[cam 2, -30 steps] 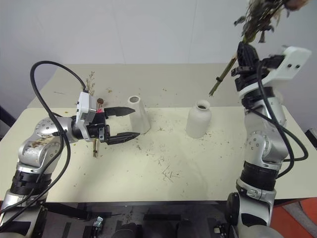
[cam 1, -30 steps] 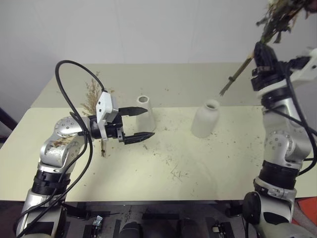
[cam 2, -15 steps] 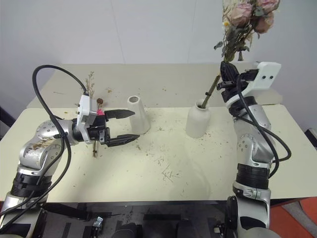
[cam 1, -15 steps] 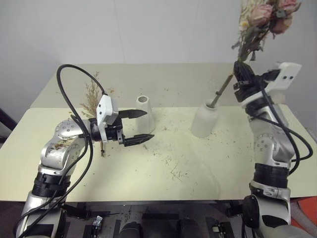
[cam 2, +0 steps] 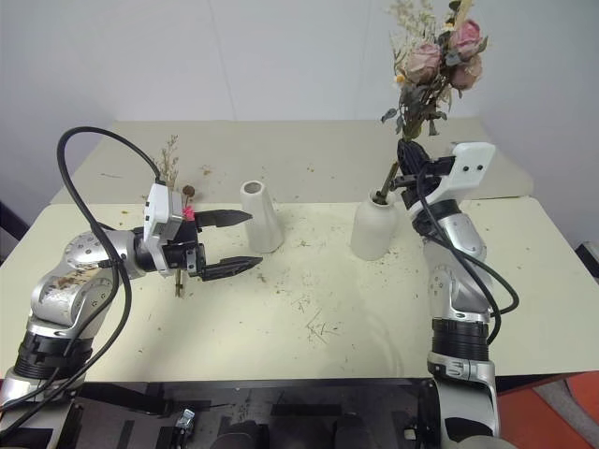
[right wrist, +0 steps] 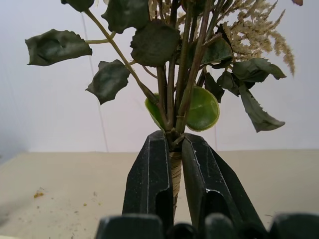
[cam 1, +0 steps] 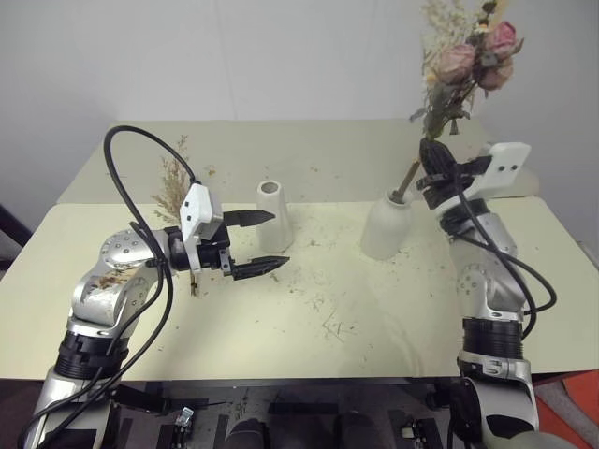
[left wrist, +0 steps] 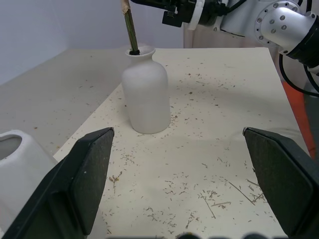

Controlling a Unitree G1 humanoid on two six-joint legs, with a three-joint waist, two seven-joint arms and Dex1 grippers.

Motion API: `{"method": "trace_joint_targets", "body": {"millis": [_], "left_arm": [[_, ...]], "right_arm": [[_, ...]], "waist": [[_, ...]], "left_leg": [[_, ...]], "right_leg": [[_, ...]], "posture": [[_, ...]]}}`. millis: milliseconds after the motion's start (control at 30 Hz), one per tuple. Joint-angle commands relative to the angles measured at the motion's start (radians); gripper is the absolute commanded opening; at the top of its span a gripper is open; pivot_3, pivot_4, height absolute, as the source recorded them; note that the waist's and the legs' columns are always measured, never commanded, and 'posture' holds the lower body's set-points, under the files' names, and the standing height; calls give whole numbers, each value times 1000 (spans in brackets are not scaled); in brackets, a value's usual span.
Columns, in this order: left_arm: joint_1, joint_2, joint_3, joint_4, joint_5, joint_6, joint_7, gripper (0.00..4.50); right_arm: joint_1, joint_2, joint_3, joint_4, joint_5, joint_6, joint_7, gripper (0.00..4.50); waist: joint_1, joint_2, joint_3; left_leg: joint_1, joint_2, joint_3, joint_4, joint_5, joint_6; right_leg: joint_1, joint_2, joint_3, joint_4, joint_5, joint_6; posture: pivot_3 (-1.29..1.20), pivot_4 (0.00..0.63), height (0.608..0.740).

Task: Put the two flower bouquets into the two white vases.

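Lowered since before, the right claw (cam 1: 432, 174) stays clamped on the rose bouquet (cam 1: 460, 65), stem end inside the rounded vase (cam 1: 385, 227). Left claw (cam 1: 269, 241) spread wide beside the slim vase (cam 1: 272, 216); grass bouquet (cam 1: 172, 187) behind; bench (cam 1: 374, 318) front bare but littered

Cream bench (cam 1: 328, 318) in two slabs, a seam running across behind the open fingers. Dry plant crumbs and stalk bits (cam 1: 329, 325) scattered over the near slab, thickest just past the fingertips. Plain white wall (cam 1: 281, 56) beyond the far edge.
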Motion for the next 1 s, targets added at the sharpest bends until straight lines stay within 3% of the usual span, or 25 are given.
{"method": "trace_joint_targets", "body": {"millis": [33,200,633,1000], "left_arm": [[-4,8,30,-28,-13,-5,9,4500],[-15,5,24,-20,-11,-8,9,4500],[-31,3,20,-4,-7,-17,-1,4500],[-31,-11,12,0,-3,-23,-1,4500]], "right_arm": [[18,7,15,-20,-44,-60,-16,156],[42,16,19,-27,-36,-77,1,156],[141,9,34,-135,10,-81,80,4481],[268,-16,80,-270,46,-37,175,4481]], "waist": [[0,0,0],[-3,0,0],[-11,0,0],[-16,0,0]], "left_leg": [[0,0,0,0,0,0],[0,0,0,0,0,0],[0,0,0,0,0,0],[1,0,0,0,0,0]], "right_leg": [[0,0,0,0,0,0],[0,0,0,0,0,0],[0,0,0,0,0,0],[1,0,0,0,0,0]], "posture": [[0,150,740],[0,150,740],[0,150,740],[0,150,740]]}}
